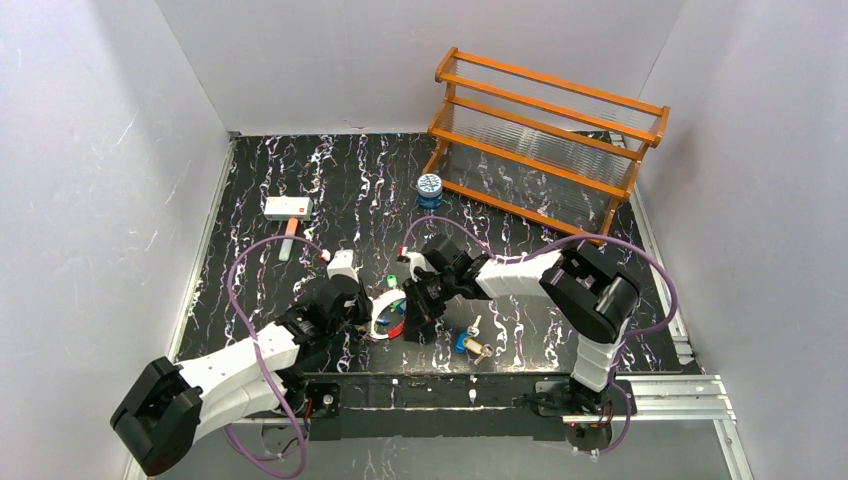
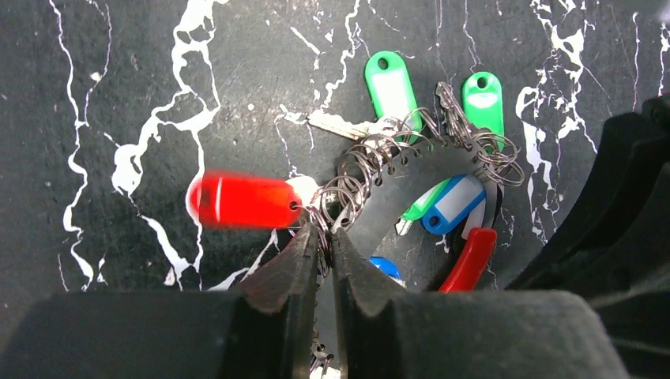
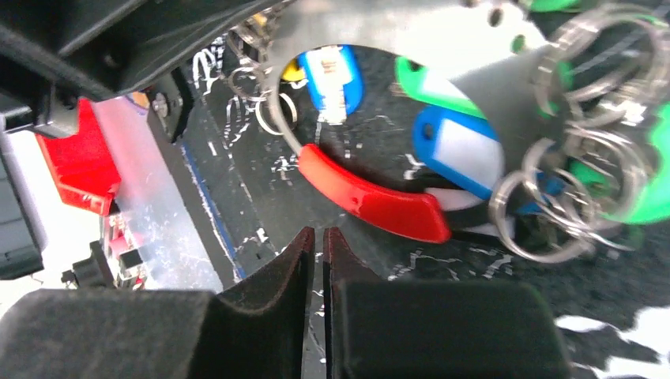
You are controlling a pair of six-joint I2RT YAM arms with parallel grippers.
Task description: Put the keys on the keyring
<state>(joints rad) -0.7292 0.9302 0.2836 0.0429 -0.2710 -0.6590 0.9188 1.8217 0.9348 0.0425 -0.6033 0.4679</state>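
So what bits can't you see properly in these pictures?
Top view: the large thin silvery-white ring is partly hidden under the left gripper and right gripper.
Left wrist view: the red plastic key tag is blurred.
Right wrist view: a green plastic tag is cut off by the right edge.

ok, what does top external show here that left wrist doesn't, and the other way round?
Only top external: the wooden rack, the blue-and-white tin, a white box at the far left, and loose keys lying apart from the bundle.
Only left wrist: the small split rings strung in an arc, two green tags, a blurred red tag, and the left gripper closed on the keyring.
Both: the keyring itself and the black marbled table.
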